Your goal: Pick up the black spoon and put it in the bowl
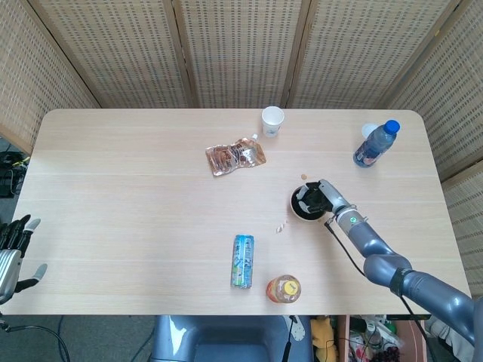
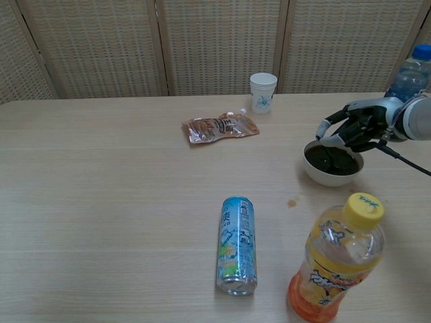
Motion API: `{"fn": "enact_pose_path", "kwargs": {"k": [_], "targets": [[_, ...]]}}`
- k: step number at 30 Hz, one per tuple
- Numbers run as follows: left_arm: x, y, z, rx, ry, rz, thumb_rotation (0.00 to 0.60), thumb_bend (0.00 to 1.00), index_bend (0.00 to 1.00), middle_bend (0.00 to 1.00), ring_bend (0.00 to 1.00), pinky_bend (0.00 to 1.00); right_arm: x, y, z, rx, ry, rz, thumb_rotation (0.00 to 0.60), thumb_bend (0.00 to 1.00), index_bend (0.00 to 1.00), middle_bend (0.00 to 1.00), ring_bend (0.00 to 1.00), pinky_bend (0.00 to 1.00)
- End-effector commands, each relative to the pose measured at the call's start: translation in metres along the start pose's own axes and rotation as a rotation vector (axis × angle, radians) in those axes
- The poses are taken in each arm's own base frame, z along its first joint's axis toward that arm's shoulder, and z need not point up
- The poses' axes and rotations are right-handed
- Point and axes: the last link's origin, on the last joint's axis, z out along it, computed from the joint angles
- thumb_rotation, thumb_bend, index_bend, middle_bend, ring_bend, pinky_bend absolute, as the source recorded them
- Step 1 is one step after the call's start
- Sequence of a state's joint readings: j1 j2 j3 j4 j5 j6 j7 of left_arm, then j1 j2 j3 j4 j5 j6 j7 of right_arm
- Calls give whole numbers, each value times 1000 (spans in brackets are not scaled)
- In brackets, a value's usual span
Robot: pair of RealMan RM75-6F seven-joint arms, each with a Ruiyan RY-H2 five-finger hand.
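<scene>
Nearest the robot, an orange drink bottle w/ yellow cap stands upright at the front edge of the tabletop. Just left of it a blue can lies on its side, long axis running front to back. Left hand hangs off the tabletop's near-left corner, fingers spread apart, holding nothing.

Mid-table on the right sits the bowl, white outside, dark inside. Right hand hovers over the bowl's far-right rim, fingers curled and pointing down into it; can't tell whether it grips anything. Black spoon isn't clearly separable from the dark interior of the bowl in either view, so its exact spot can't be told. A small brown speck lies on the wood just in front-left of the bowl.

Further back, a crumpled brown snack pouch lies flat near centre. Beyond it a white paper cup stands upright. Far right, a water bottle w/ blue cap, upright.
</scene>
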State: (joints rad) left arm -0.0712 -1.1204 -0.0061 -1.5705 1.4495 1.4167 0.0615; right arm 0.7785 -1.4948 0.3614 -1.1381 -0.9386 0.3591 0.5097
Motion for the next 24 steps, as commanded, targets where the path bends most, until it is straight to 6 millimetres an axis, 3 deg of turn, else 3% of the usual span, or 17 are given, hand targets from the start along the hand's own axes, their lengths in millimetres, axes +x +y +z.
{"fn": "enact_pose_path", "kwargs": {"k": [1,8,14,24], "targets": [[1,-1,-1,5,1,3,600,323,0,0,0,0,-1,-5,6,5,-5,-8,600,884,715,986,1000,1000],[0,-3,-4,17,-4,3,600,323,0,0,0,0,-7,-18,15,26,-17,-21,600,884,715,986,1000,1000],[0,-3,-4,15,-4,0,600,323,0,0,0,0,-15,-19,10,34,-58,-33,600,884,715,986,1000,1000],[-1,1,1,3,-8,3,600,323,0,0,0,0,4,-8,5,0,-30,-36,600,884,715,986,1000,1000]]}}
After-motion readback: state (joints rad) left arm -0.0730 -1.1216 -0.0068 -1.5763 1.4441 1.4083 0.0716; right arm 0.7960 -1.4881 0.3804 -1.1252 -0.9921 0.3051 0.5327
